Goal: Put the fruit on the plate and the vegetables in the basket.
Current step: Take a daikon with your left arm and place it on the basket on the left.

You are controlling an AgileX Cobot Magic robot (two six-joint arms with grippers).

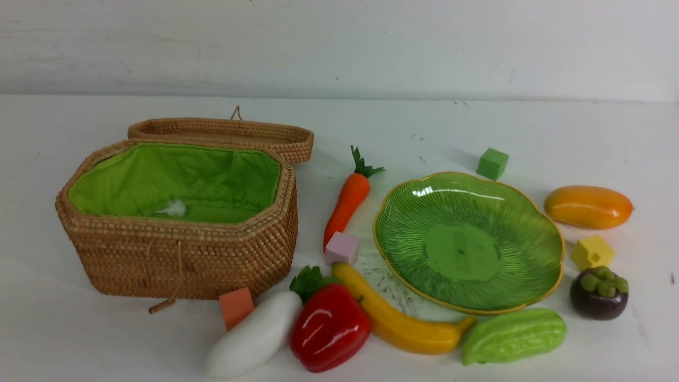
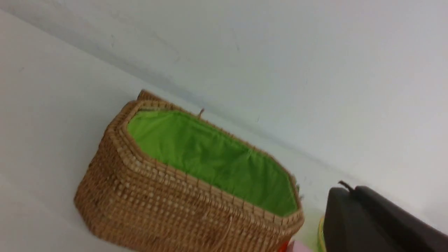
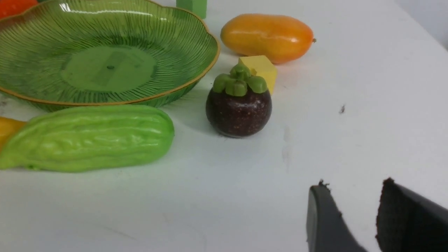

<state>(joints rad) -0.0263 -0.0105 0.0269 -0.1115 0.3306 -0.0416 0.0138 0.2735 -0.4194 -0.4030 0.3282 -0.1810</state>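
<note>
The open wicker basket (image 1: 180, 254) stands at the left, empty, and the green plate (image 1: 467, 239) lies bare right of centre. Carrot (image 1: 347, 201), banana (image 1: 403, 323), red pepper (image 1: 329, 329) and white radish (image 1: 254, 337) lie between them. The gourd (image 1: 513, 335) lies in front of the plate, and mango (image 1: 588, 207) and mangosteen (image 1: 598, 294) lie to its right. Neither gripper shows in the front view. My left gripper (image 2: 349, 189) is shut and empty, in the air near the basket (image 2: 157, 206). My right gripper (image 3: 354, 184) is open over bare table, short of the mangosteen (image 3: 238, 108).
Foam cubes lie among the toys: green (image 1: 492, 163) behind the plate, yellow (image 1: 592, 252) between mango and mangosteen, pink (image 1: 341, 248) at the carrot's tip, orange (image 1: 236, 307) against the basket's front. The basket lid (image 1: 223, 132) lies open behind it. A wall closes the table's far side.
</note>
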